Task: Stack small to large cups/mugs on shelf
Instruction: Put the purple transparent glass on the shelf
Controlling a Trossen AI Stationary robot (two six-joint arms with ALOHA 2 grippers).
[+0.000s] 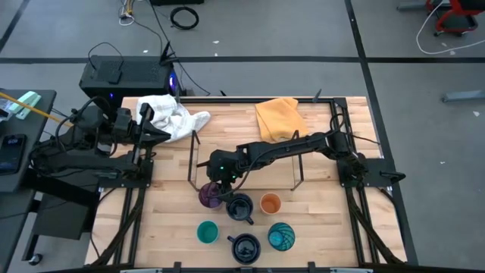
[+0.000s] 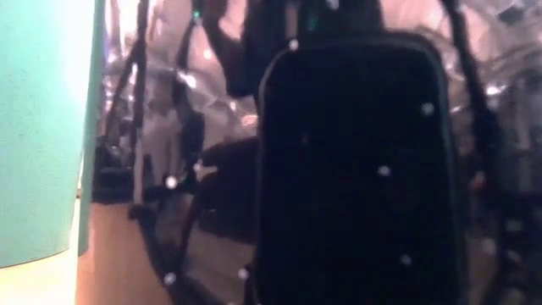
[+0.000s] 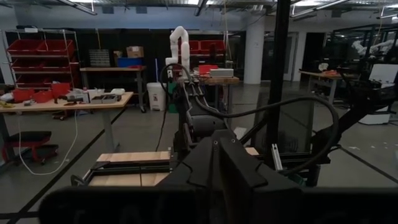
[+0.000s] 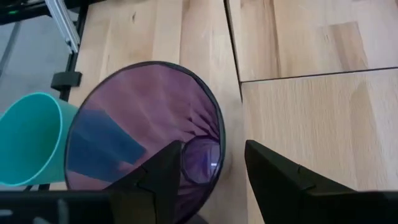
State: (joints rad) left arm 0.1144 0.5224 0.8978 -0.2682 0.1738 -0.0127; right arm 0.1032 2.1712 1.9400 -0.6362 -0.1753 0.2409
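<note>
Six cups sit grouped near the front of the table (image 1: 318, 227), in front of the black wire shelf (image 1: 244, 163), which carries none of them yet. The layout looks like a starting pool: largest first, the patterned teal-blue cup (image 1: 280, 236), the two navy mugs (image 1: 244, 247), then the purple tumbler (image 1: 210, 196), small teal cup (image 1: 207, 232) and orange cup (image 1: 270, 203).

The right arm reaches across from its side so that the right tool (image 1: 224, 184) is down at the purple tumbler. In the right wrist view its fingers (image 4: 163, 171) are part open, one dipped inside the tumbler's mouth and the other outside the rim (a rim pinch, I judge, not yet closed).

The left tool (image 1: 159, 130) waits near the white cloth (image 1: 173, 115), holding nothing; it is shut.
</note>
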